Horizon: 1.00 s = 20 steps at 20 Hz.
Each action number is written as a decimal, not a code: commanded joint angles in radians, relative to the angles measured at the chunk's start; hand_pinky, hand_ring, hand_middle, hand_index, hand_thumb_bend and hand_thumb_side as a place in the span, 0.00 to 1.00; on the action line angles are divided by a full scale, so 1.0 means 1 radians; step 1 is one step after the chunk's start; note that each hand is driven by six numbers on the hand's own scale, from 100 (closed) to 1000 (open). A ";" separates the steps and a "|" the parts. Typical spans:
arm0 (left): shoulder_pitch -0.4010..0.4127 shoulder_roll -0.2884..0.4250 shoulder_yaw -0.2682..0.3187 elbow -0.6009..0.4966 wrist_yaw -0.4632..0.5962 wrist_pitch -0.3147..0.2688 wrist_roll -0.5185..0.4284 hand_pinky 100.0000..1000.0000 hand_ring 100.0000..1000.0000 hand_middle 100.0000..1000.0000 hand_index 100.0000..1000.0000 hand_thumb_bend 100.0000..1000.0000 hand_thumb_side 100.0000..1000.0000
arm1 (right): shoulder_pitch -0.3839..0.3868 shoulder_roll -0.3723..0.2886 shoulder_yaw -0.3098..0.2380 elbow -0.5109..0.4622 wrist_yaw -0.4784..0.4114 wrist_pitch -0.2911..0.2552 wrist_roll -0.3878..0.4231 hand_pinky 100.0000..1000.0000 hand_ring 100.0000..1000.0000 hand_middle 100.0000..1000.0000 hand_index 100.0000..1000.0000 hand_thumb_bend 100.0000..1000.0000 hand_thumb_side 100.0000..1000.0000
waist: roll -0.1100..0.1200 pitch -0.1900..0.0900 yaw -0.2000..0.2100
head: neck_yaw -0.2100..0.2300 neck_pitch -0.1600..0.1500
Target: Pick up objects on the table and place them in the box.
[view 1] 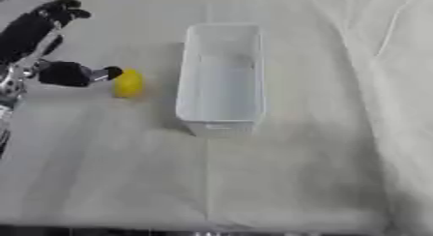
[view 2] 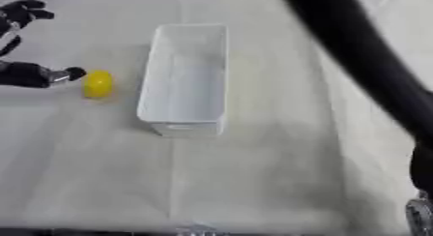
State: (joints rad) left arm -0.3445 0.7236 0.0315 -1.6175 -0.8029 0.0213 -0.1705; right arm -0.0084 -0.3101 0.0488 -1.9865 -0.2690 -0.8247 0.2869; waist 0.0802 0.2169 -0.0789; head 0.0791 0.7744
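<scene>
Nearest us, our white box (view 1: 220, 80) is sitting mid-tabletop (view 1: 296, 182); toward the left edge, our left robot hand (view 1: 50, 32) is reaching, fingers spread, thumb held above a yellow object (view 1: 128, 83).

Box (view 1: 222, 80): white plastic, smooth, faintly translucent walls, dull sheen. Yellow object (view 1: 128, 83) near tip of left hand (view 1: 64, 74): smooth, slightly glossy skin. Left hand: matt black casing, silver metal at wrist. Table cover (view 1: 279, 182): pale cloth, matt, creased and wrinkled.
</scene>
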 commanded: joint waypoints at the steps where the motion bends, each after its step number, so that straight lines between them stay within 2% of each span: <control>1: -0.019 0.050 -0.010 0.014 -0.014 -0.008 -0.049 1.00 1.00 1.00 0.88 0.52 0.66 | 0.001 -0.019 -0.001 -0.014 0.007 -0.082 0.076 0.61 0.72 0.85 0.84 0.10 0.90 | 0.001 -0.017 -0.002 | -0.002 -0.004; 5: -0.025 0.047 -0.020 0.030 -0.003 -0.006 -0.106 1.00 1.00 1.00 0.90 0.46 0.72 | 0.001 -0.020 0.000 -0.014 0.010 -0.082 0.073 0.61 0.72 0.85 0.85 0.10 0.90 | 0.005 -0.018 -0.003 | -0.004 -0.004; 10: -0.028 0.043 -0.024 0.030 0.006 0.004 -0.138 1.00 1.00 1.00 0.91 0.48 0.73 | 0.000 -0.020 0.000 -0.014 0.016 -0.082 0.070 0.61 0.72 0.85 0.85 0.09 0.89 | 0.009 -0.016 -0.004 | -0.010 -0.004; 12: -0.027 0.038 -0.025 0.027 0.009 0.009 -0.143 1.00 1.00 1.00 0.91 0.45 0.75 | 0.000 -0.020 0.000 -0.014 0.018 -0.082 0.069 0.61 0.73 0.85 0.85 0.10 0.90 | 0.011 -0.015 -0.004 | -0.012 -0.004; 13: -0.024 0.031 -0.025 0.024 0.008 0.012 -0.146 1.00 1.00 1.00 0.91 0.43 0.77 | 0.000 -0.020 0.000 -0.014 0.020 -0.082 0.068 0.61 0.73 0.85 0.85 0.10 0.90 | 0.013 -0.015 -0.004 | -0.015 -0.004; 20: 0.002 -0.054 -0.020 -0.027 -0.037 0.048 -0.160 1.00 1.00 1.00 0.90 0.38 0.80 | -0.003 -0.024 0.000 -0.014 0.029 -0.082 0.062 0.61 0.73 0.85 0.85 0.10 0.89 | 0.021 -0.011 0.000 | -0.032 -0.004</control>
State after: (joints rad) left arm -0.3378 0.6630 -0.0008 -1.6206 -0.8265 0.0625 -0.3303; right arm -0.0084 -0.3113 0.0491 -1.9865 -0.2448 -0.8328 0.2789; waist 0.1033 0.2170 -0.0800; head 0.0566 0.7745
